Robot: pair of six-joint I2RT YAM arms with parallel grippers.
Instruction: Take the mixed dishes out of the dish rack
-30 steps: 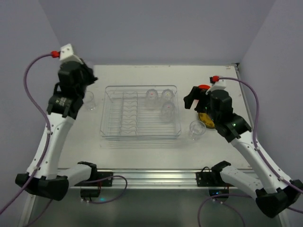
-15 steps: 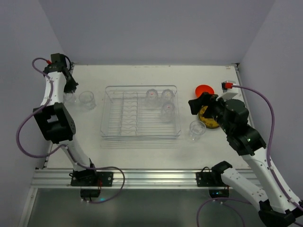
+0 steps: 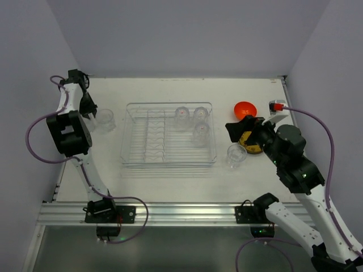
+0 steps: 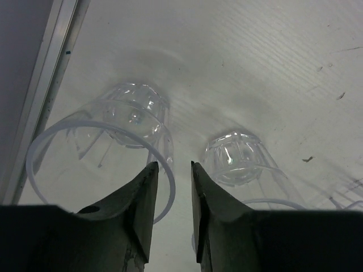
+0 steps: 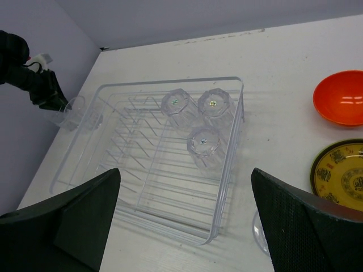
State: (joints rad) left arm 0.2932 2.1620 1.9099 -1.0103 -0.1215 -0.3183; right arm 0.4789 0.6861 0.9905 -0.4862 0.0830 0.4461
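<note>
Left jaws, barely parted, seemingly straddle the rim of a cup (image 4: 105, 144); withdrawing askew could topple it. Right jaws gape, empty.

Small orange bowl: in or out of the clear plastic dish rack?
Out: orange bowl sits on the table, right of the dish rack.

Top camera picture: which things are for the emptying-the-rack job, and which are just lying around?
For the job: dish rack, cups in the rack, cups on the table, orange bowl, yellow-patterned plate.
Just there: purple cables, metal rail.
</note>
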